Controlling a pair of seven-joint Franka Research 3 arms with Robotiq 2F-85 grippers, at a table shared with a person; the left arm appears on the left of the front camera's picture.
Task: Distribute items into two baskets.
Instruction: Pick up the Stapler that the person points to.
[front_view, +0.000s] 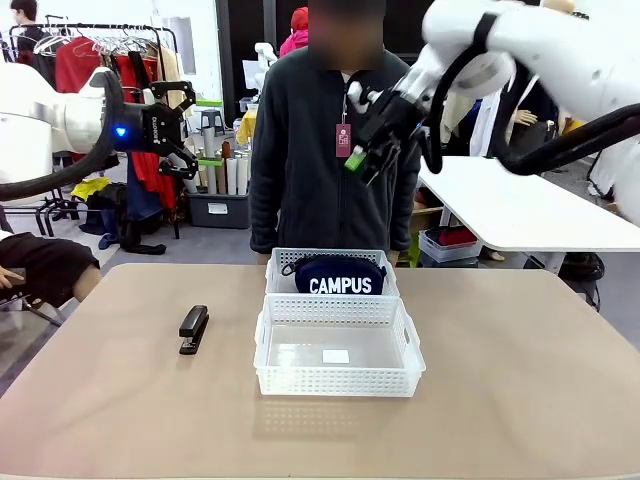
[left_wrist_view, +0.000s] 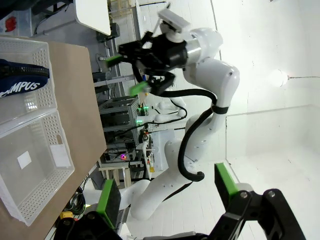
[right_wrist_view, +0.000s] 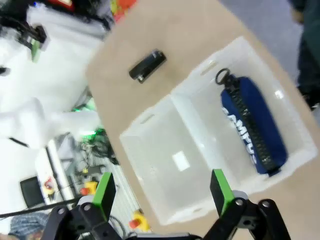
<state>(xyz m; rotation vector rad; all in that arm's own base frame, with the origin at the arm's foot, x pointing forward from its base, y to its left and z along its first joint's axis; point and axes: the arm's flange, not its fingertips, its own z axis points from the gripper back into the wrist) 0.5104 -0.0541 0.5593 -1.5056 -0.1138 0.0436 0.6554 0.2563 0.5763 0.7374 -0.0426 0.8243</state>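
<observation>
Tan table (front_view: 500, 400), black stapler (front_view: 193, 329) lying left of near basket (front_view: 338, 383), far basket (front_view: 282, 272) touching behind

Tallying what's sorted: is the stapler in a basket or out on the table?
Out. The stapler lies on the table, left of the near basket, apart from it; the pouch sits in the far basket.

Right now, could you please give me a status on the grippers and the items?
Open and empty: left gripper, right gripper, raised above the table. Navy pouch in far basket; black stapler on table, left of empty near basket. Nothing lying between them.
</observation>
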